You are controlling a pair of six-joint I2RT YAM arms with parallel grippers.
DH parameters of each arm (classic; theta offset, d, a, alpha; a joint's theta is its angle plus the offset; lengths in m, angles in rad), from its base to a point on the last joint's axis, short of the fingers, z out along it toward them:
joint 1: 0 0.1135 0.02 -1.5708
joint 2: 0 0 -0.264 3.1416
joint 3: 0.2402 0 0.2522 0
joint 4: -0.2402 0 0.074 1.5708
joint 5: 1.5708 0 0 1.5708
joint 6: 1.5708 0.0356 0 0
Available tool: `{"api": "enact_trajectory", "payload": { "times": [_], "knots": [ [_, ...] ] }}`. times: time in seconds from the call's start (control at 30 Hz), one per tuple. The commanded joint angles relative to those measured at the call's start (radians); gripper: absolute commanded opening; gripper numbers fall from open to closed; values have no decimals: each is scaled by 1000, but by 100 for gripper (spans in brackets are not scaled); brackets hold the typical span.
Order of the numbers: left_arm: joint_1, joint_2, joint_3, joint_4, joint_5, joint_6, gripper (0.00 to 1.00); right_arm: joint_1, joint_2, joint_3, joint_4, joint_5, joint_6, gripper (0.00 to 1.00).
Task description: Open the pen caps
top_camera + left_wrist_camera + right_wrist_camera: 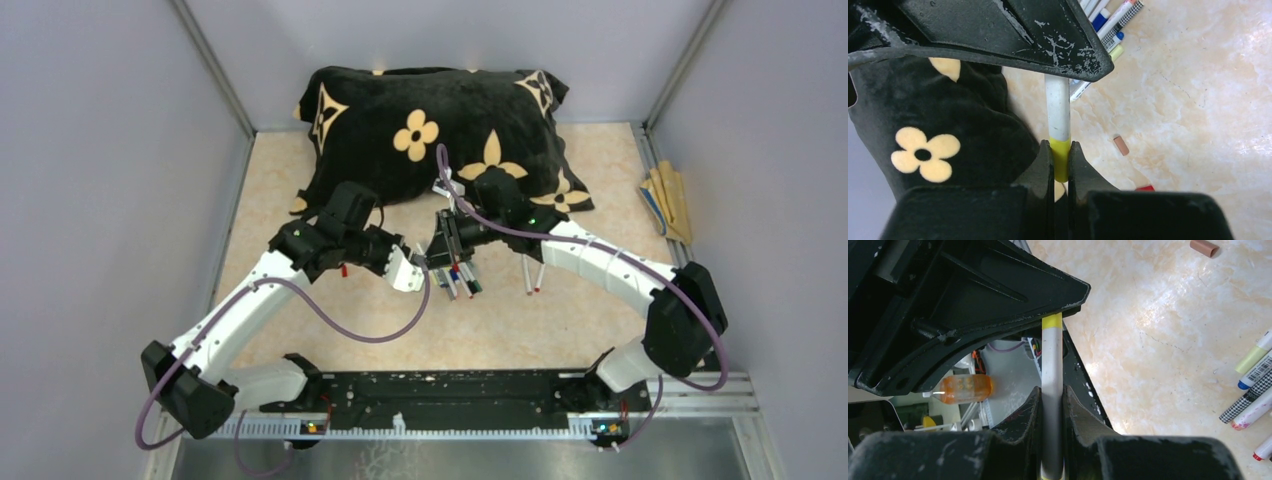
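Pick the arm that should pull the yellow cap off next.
Left. The left gripper is shut on the yellow cap; the right gripper clamps the white barrel, so left should probably pull, right anchor.

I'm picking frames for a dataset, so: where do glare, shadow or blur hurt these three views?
Top view: even light, faint shadows on the table, sheen on the metal sheet at the bottom. Left wrist view: the yellow cap is sharp; the left end effector gripping it is dark, with little detail. Right wrist view: white glare on the table; the pen barrel is slightly soft.
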Motion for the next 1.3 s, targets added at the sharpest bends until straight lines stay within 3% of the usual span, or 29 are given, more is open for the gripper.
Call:
{"api": "enact_trajectory", "payload": {
  "times": [0.0,0.2,0.53,0.63,0.87,1.0,1.27],
  "knots": [
    [-17,6,-46,-7,-66,39,0,-9,-19,38,11,13,-29,0],
    [6,51,-90,41,-243,45,0,-45,-119,-65,-51,51,-62,0],
    [227,126,-96,112,-227,135,0,-78,-262,-195,-182,153,-126,0],
    [264,154,-92,123,-210,92,0,-87,-294,-204,-199,275,-131,0],
    [322,280,-95,188,-127,-166,0,-122,-371,-303,-145,836,-57,0],
    [372,372,-106,238,-112,-277,0,-196,-372,-424,-54,934,-4,0],
    [452,466,-121,286,-114,-342,1,-217,-287,-506,55,1112,14,0]
  ]
}}
